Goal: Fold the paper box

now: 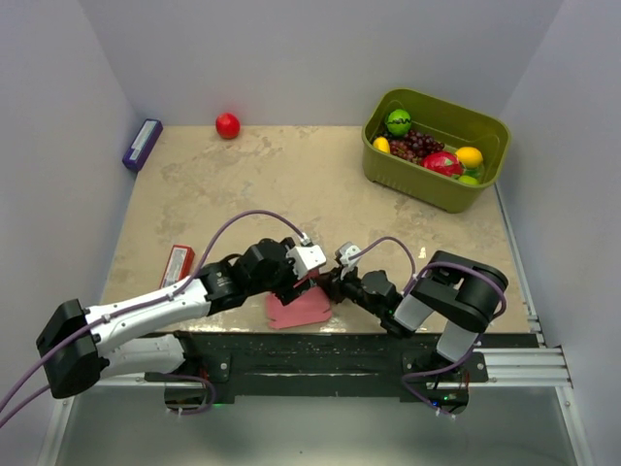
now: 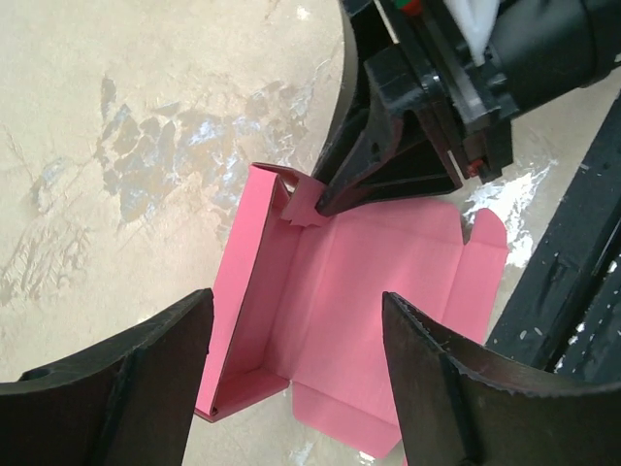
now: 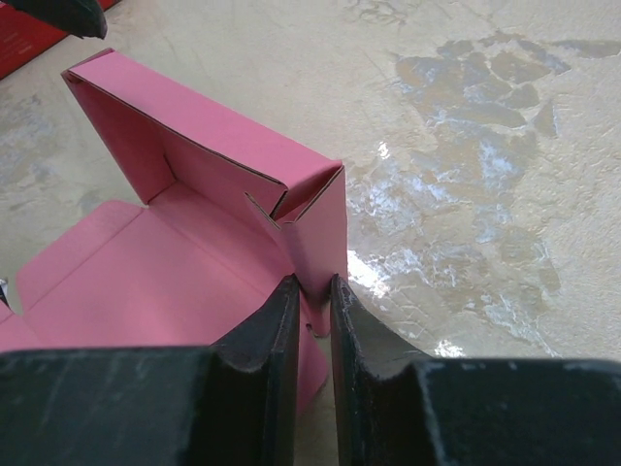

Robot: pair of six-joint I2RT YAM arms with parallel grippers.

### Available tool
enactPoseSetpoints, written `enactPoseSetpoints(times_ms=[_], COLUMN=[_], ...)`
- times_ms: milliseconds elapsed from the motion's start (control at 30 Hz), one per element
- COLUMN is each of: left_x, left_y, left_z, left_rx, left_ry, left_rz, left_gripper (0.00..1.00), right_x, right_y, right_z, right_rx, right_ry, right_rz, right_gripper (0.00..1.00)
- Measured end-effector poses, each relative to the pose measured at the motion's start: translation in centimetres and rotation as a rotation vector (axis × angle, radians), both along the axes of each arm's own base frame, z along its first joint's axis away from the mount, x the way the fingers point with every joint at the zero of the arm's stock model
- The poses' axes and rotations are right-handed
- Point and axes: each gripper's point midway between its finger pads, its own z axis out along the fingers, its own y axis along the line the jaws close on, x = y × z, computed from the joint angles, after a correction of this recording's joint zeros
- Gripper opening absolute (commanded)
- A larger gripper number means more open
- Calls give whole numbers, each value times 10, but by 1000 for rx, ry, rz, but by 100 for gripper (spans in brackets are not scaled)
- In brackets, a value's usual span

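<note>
Pink paper box [image 3: 194, 262] wall is clamped by the right claw [image 3: 310, 288]; the spread-apart left claw [image 2: 296, 316] should be aligned along the crease.

Top view: even diffuse light frm above, no hard shadows, just a soft dark patch under the arms [image 1: 155, 306] beside the paper box [image 1: 303, 311]. Walls [image 1: 58, 146] lean out twd frame edges, wide-angle. Left wrist: box sharp; white glare on table [image 2: 97, 243] up-left and right of it; fingers [image 2: 107, 388] of left gripper [image 2: 296, 316] below it near-black, soft, no detail. Right wrist: strong specular glare on table right of box; right gripper [image 3: 312, 291] fingers below it blurry, box edges crisp.
</note>
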Motion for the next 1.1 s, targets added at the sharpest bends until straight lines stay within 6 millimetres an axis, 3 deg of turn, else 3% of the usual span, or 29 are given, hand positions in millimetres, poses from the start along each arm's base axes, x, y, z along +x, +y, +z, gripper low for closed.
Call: enactPoseSetpoints(times_ms=[200, 433, 733, 833, 933, 967, 1100], left_x=[10, 23, 36, 37, 36, 36, 34], left_y=[8, 21, 33, 33, 33, 34, 33], left_z=[-5, -27, -29, -37, -49, -53, -57], left_rx=[14, 123, 182, 206, 242, 256, 279], left_ry=[6, -5, -63, -54, -35, -30, -35], left_rz=[47, 106, 172, 168, 157, 149, 127], left_gripper=[69, 62, 59, 50, 34, 24, 8], right_x=[1, 1, 1, 1, 1, 1, 3], right_y=[1, 1, 2, 3, 3, 3, 3], right_z=[0, 0, 0, -1, 0, 0, 1], right_rx=[4, 4, 5, 7, 8, 8, 11], right_ry=[-2, -2, -2, -3, -4, -3, -6], right_rz=[0, 0, 2, 4, 4, 4, -2], right_gripper=[0, 0, 0, 0, 0, 0, 0])
